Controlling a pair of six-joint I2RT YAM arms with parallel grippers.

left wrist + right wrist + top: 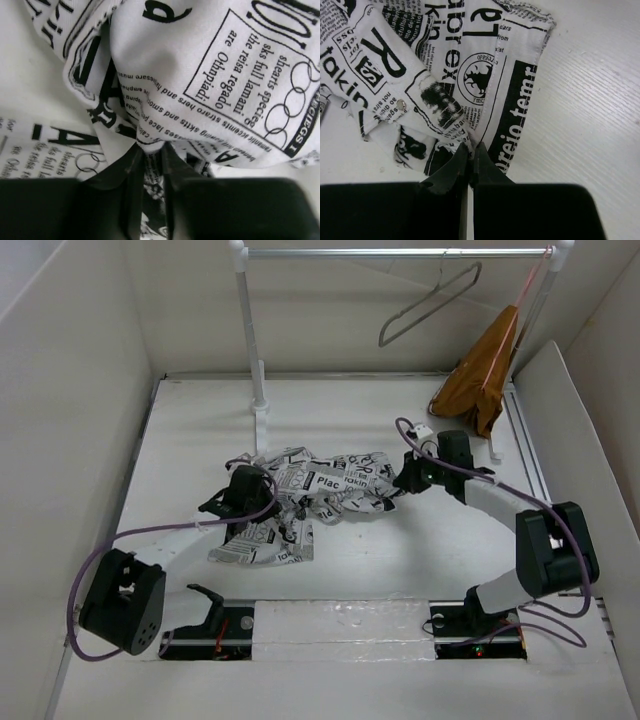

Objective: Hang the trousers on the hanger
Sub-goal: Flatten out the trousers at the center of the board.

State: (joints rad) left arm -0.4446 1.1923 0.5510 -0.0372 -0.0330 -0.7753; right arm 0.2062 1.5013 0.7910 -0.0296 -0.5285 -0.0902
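Note:
The white trousers point(310, 492) with black newspaper print lie crumpled on the white table between my two arms. My left gripper point(243, 502) is shut on a fold of the trousers point(210, 75) at their left end; cloth is pinched between its fingers point(127, 175). My right gripper point(403, 480) is shut on an edge of the trousers point(485, 85) at their right end. The grey wire hanger point(428, 306) hangs from the rail point(390, 253) at the back, apart from both grippers.
A pinkish-orange hanger with orange-brown cloth point(485, 370) hangs at the rail's right end. The rail's white post point(253, 350) stands just behind the trousers. White walls enclose the table point(180, 440) on the left, back and right.

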